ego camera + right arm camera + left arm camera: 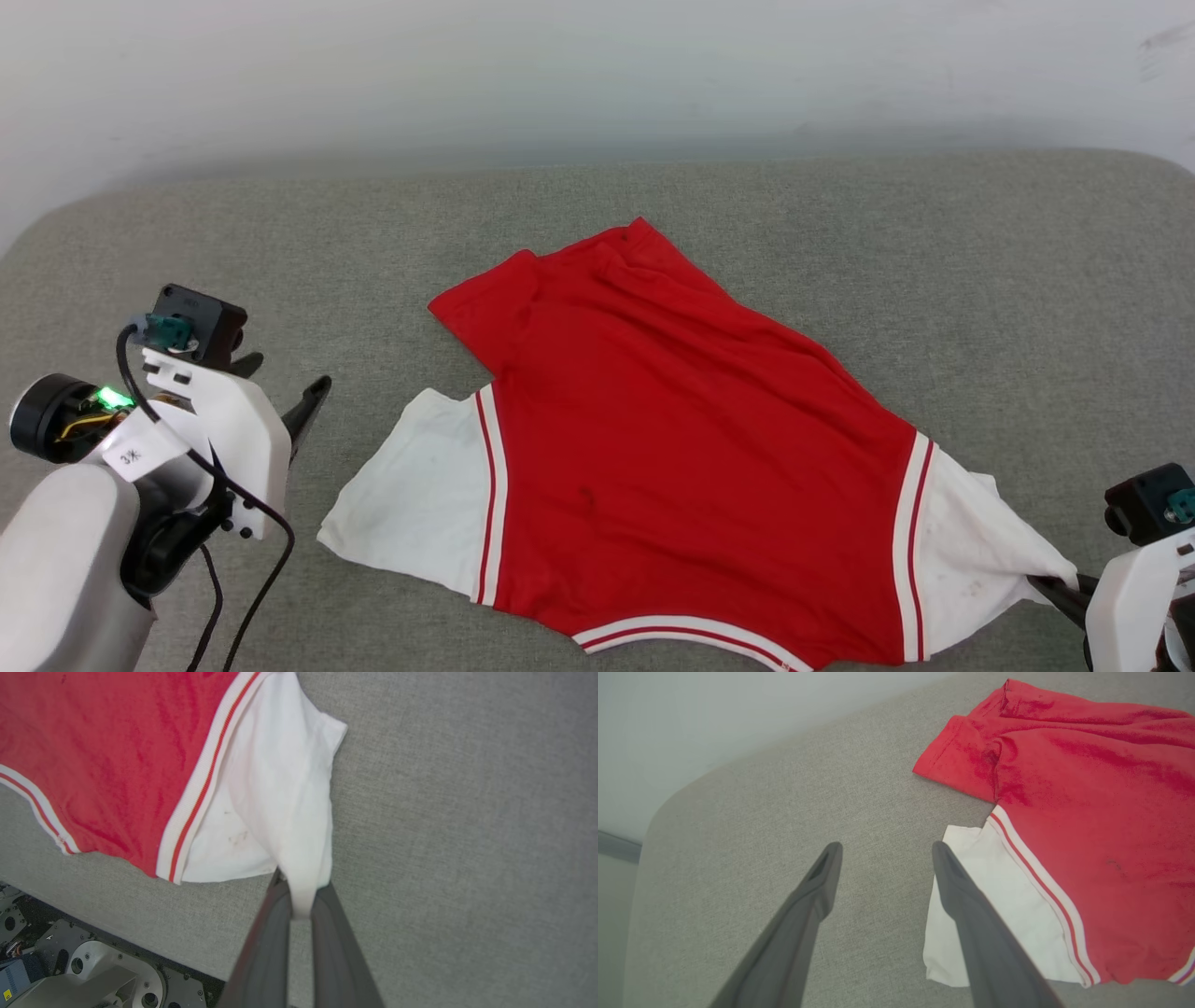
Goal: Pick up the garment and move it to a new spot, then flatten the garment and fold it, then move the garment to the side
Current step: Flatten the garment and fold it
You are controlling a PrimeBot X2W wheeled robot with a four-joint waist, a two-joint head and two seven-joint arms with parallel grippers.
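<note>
The garment (672, 448), plain red side up, lies spread and lightly wrinkled on the grey worktop (934, 261), its striped collar near, hem far, white sleeves left and right, the right sleeve's tip pinched in the right gripper (301, 896).

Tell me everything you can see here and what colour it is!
shirt: one, red with white sleeves and striped trim, spread on the cushion's middle
cushion: one, grey, under the shirt
wall: one, whitish, behind the cushion
metal parts: several, grey, below the cushion's near edge
left end effector: one, dark fingers, open, beside one white sleeve
right end effector: one, dark fingers, shut on the other white sleeve
</note>
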